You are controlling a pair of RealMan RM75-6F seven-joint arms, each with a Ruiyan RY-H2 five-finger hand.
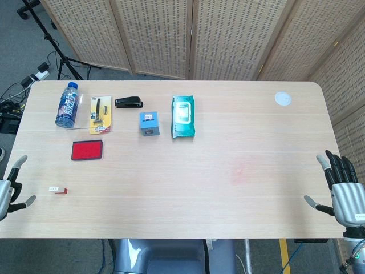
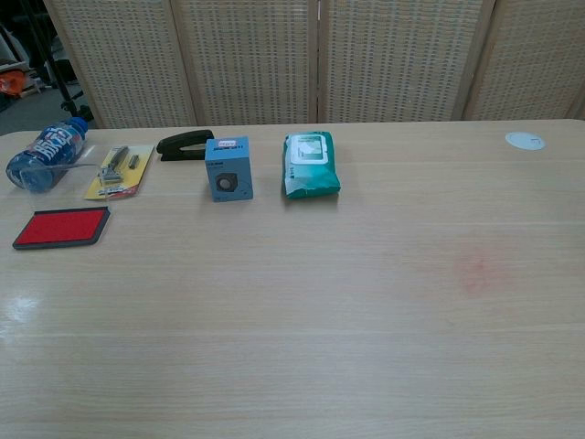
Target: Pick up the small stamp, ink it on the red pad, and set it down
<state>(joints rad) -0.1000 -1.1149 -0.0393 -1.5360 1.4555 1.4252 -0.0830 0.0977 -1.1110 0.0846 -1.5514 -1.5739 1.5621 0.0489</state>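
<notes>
**Small stamp lying untouched at lower left, left hand nearest**

Item 1. Small stamp (image 1: 57,190): white body with a red end, lying flat on the surface (image 1: 228,188) in the lower left of the head view. Long axis runs left to right across the frame, red end toward the right. Not seen in the chest view. Nothing touches it.

Item 2. Red ink pad (image 1: 86,150): lies flat, above and slightly right of the stamp in the frame, near it but apart.

Item 3. Left hand (image 1: 8,192): at the lower left edge, partly cropped, fingers (image 1: 20,162) spread and holding nothing. The stamp lies just to its right, at about the same height in the frame.

Item 4. Right hand (image 1: 342,194): at the lower right edge, fingers (image 1: 337,168) apart, empty, well apart from the stamp.

Judgement: the pickup has not begun. The left hand is much the nearer; a rightward reach should meet the stamp's white end first, so a pinch across its short sides looks likeliest.
</notes>
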